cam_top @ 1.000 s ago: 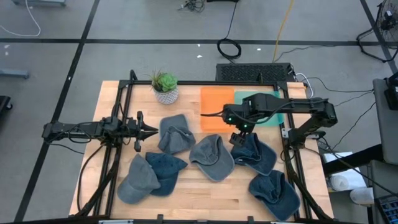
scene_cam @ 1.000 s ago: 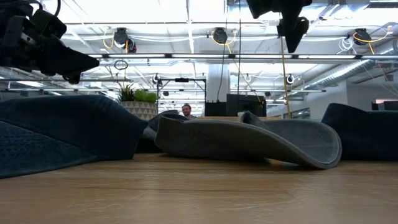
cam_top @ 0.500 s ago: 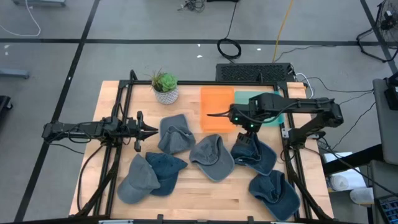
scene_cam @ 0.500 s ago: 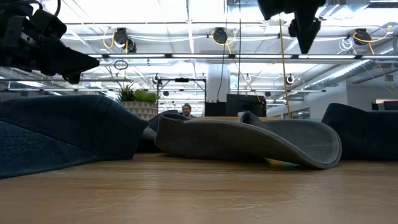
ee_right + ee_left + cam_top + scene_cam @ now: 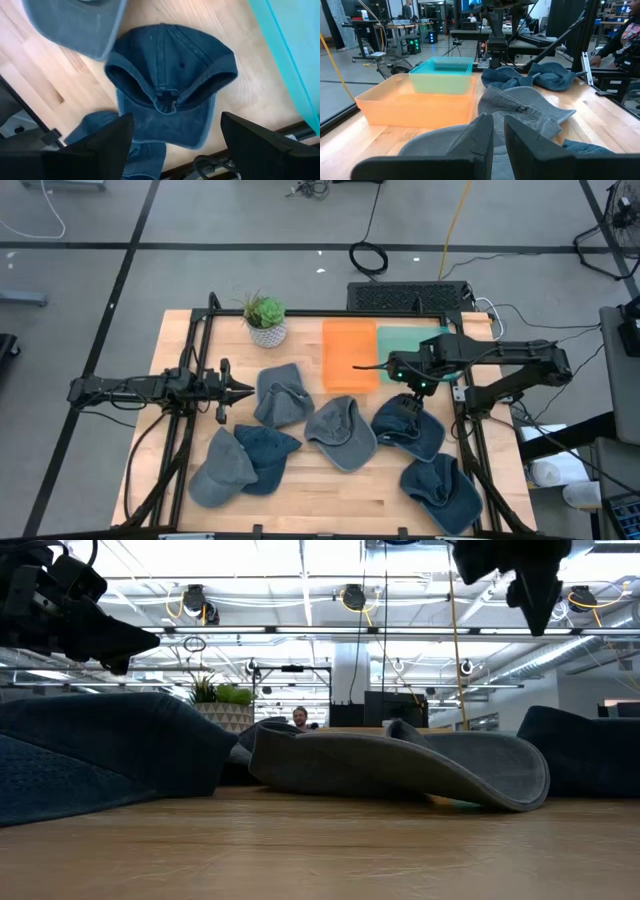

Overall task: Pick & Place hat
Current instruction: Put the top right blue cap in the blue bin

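Observation:
Several hats lie on the wooden table (image 5: 300, 480). A dark blue hat (image 5: 170, 80) (image 5: 410, 428) rests flat on the wood near the right side. My right gripper (image 5: 182, 145) (image 5: 413, 387) hangs above it, pointing down. It is open, with one finger on each side of the hat and well clear of it. In the low view this gripper (image 5: 535, 585) shows high above the table. My left gripper (image 5: 240, 392) (image 5: 499, 142) waits level at the table's left, slightly open and holding nothing.
An orange bin (image 5: 350, 355) and a teal bin (image 5: 412, 345) stand at the far side, and a potted plant (image 5: 265, 320) at the far left. Other hats: grey-blue (image 5: 283, 393), grey (image 5: 342, 432), dark blue (image 5: 442, 490), and two at the near left (image 5: 240, 463).
My right gripper has moved toward the table's right edge and sunk a little. It now hangs over the dark blue hat and is still open. No hat has moved.

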`<state>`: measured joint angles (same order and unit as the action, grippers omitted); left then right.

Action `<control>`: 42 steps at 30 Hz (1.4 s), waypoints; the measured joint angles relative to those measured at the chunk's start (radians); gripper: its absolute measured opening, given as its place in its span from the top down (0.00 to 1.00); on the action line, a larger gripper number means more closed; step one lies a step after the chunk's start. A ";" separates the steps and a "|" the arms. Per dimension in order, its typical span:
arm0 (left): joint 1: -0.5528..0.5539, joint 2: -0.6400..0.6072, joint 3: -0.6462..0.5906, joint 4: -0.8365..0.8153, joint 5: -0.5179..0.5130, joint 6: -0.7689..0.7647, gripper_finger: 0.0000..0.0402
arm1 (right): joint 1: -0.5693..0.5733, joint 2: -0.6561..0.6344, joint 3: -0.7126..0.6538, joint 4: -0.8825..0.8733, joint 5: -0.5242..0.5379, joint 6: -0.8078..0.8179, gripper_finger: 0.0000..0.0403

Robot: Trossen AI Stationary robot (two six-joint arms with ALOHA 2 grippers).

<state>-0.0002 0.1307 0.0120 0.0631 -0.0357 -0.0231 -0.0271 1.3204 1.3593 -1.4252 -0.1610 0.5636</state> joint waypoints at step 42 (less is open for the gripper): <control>0.000 0.000 0.000 0.000 0.000 0.000 0.87 | -0.163 -0.211 -0.440 0.120 -0.105 0.072 0.28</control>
<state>-0.0004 0.1307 0.0120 0.0635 -0.0357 -0.0231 -0.1905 1.1095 0.9193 -1.3056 -0.2656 0.6360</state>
